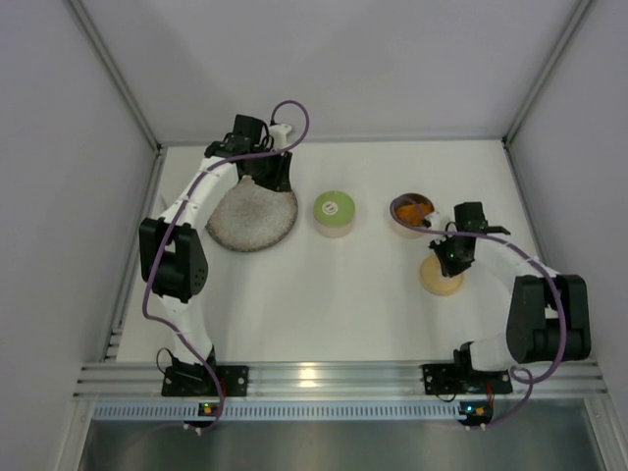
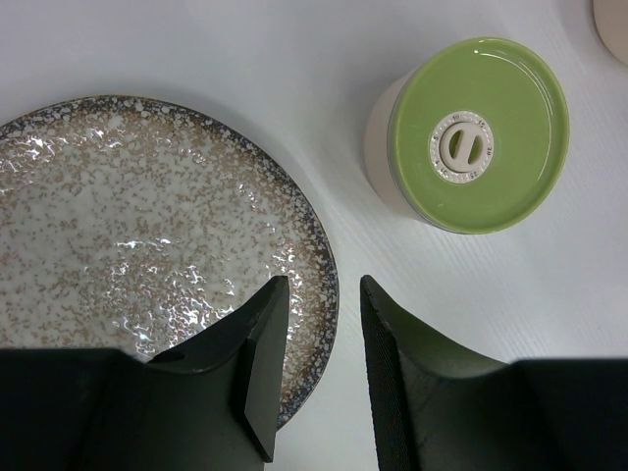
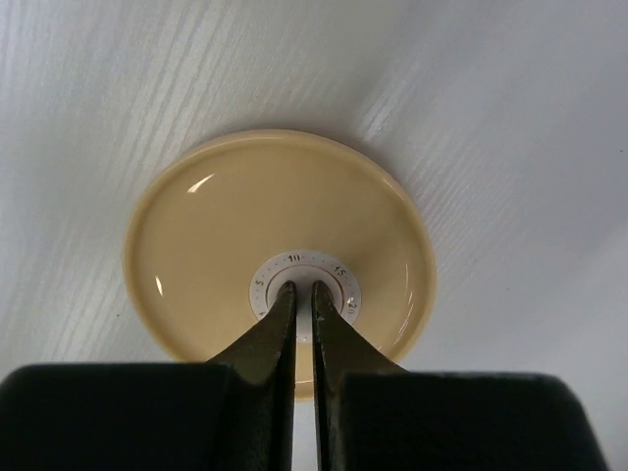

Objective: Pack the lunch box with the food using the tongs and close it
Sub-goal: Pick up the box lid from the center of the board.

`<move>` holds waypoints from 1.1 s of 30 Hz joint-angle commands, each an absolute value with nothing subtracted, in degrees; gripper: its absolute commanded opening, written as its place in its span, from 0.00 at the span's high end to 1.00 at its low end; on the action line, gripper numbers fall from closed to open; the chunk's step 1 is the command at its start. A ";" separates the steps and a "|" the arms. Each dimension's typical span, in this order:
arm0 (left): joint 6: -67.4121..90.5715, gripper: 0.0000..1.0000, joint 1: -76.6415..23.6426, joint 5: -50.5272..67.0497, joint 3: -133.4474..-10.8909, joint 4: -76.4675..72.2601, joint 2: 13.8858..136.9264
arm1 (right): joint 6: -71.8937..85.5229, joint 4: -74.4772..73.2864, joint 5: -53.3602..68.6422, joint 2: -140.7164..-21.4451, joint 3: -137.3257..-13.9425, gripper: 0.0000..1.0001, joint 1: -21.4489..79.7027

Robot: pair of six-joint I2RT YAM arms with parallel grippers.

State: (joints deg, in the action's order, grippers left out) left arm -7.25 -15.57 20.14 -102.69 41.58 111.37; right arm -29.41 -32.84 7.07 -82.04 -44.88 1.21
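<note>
Left gripper [image 2: 322, 294] part open, empty, over plate [image 2: 118, 226] rim; green lid [image 2: 478, 132] at its 1 o'clock. Right gripper [image 3: 303, 289] pinched tight on white centre of tan lid [image 3: 245, 216]. Top view only: food [image 1: 413, 207] in open tin [image 1: 404, 230], 11 o'clock of tan lid.

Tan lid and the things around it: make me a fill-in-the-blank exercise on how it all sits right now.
1. The right gripper is shut on the centre of the tan lid, which lies flat on the ____.
2. The closed tin wears a lid coloured ____.
3. The open tin holds food coloured ____.
4. The left gripper hovers open above the rim of the speckled ____.
Missing words: table, green, orange, plate.
</note>
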 commanded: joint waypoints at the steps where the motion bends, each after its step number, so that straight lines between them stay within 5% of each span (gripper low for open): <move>1: -7.30 0.59 -15.64 21.18 -103.53 40.17 108.72 | -26.81 -32.17 10.46 -77.88 -45.09 1.00 0.61; 33: -6.94 0.59 -15.56 21.62 -103.89 39.99 109.60 | -21.36 -35.86 18.10 -68.20 -54.65 1.00 0.61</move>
